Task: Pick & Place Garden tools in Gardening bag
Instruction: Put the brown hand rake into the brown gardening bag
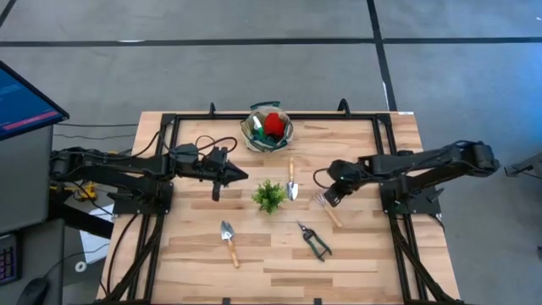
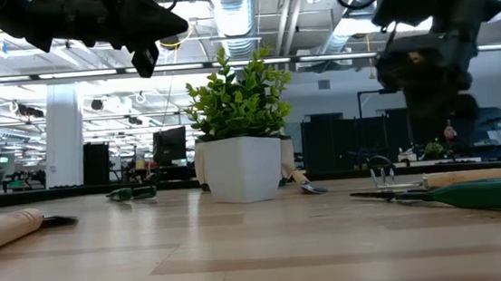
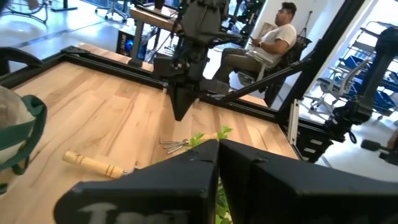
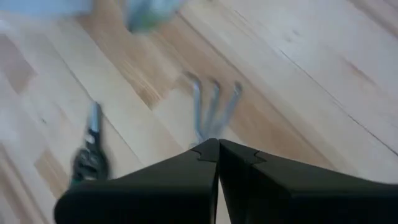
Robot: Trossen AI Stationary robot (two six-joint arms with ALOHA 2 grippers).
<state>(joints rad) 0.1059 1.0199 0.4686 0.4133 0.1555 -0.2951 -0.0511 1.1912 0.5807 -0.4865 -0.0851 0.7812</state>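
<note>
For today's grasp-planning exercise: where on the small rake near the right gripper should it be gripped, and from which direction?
Grip the rake on its wooden handle, coming straight down from above with the jaws across it. It lies flat on the table, so the sides of the round handle are free, while the thin metal tines give little to hold. The shut right gripper hovers over its tined end.

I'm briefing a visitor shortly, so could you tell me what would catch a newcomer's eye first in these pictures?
Probably the small leafy plant in its white pot at the table's centre, with the gardening bag at the far edge, something red showing inside. Around the plant lie two trowels, pruning shears and a rake. The right gripper, jaws shut, hovers over the rake; the left gripper, also shut, waits left of the plant.
</note>
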